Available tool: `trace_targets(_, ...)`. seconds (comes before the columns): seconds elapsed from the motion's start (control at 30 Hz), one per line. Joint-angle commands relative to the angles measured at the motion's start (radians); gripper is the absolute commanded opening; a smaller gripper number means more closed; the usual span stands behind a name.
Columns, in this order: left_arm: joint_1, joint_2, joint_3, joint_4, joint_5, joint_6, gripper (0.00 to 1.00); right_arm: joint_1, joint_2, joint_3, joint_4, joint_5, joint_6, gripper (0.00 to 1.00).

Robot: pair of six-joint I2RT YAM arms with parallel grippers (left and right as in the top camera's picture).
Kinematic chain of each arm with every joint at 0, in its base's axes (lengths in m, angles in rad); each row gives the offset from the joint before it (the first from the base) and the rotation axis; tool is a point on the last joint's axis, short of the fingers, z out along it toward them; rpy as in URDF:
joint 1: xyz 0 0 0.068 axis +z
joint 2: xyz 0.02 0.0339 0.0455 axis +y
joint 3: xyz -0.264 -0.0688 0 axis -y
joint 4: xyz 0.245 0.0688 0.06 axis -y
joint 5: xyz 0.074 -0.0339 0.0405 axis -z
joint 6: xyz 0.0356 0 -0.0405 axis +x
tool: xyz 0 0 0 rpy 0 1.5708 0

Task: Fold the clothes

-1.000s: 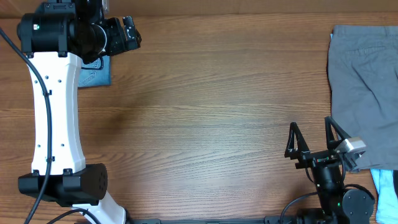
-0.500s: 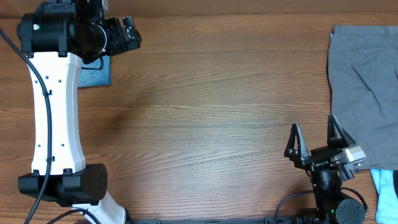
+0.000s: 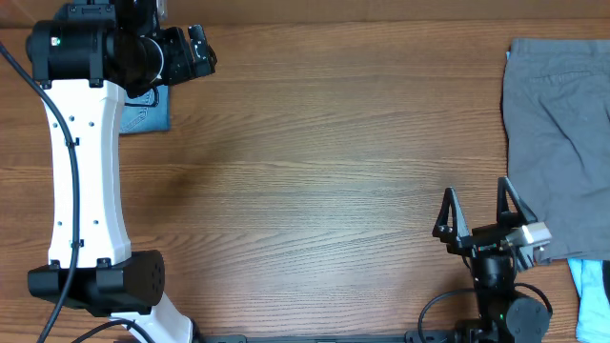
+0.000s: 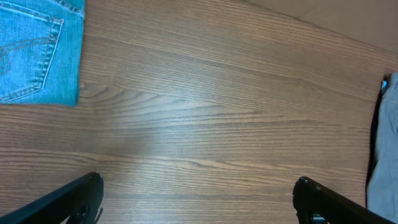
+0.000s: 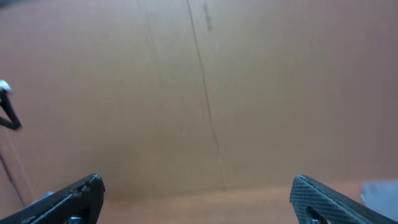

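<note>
- Left fingers (image 3: pixel 197 50) are at the upper left of the overhead frame. In the left wrist view both black tips show at the bottom corners, far from each other, so they are spread open and hold nothing. Only bare wood lies between them.
- Right fingers (image 3: pixel 448 217) are at the lower right of the overhead frame. They point up in the frame in a wide V and are also spread open with nothing in them. In the right wrist view the tips sit at the bottom corners and the rest is a blurred brown.
- Brown wooden surface (image 3: pixel 315 171) fills almost the whole overhead frame.
- White left arm (image 3: pixel 86 171) runs along the left side, from the lower left up to the upper left.
- Grey trousers (image 3: pixel 562 124) lie flat at the right edge, from the upper right down to the middle. They are just beside the right fingers, and I cannot tell if they touch.
- Folded jeans (image 3: pixel 148 112) lie at the upper left, partly under the left arm. In the left wrist view they are in the upper left corner (image 4: pixel 37 50), with a stitched pocket showing.
- Small light-blue cloth piece (image 3: pixel 591 295) shows at the lower right corner, below the grey trousers.
</note>
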Motion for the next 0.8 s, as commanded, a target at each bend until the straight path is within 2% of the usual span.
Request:
trace_targets(0.0, 0.0, -0.002, 0.004, 0.001, -0.009, 0.022, 1.0, 0.006, -0.011, -0.01, -0.059, 0.01, -0.003, 1.0)
trace_targets(0.3, 0.0, -0.002, 0.004, 0.001, -0.01, 0.022, 1.0, 0.006, -0.005, -0.01, -0.335, 0.016, -0.003, 1.0)
trace_targets(0.77, 0.0, -0.002, 0.004, 0.001, -0.01, 0.022, 1.0, 0.006, -0.005, -0.01, -0.338, 0.017, -0.003, 1.0)
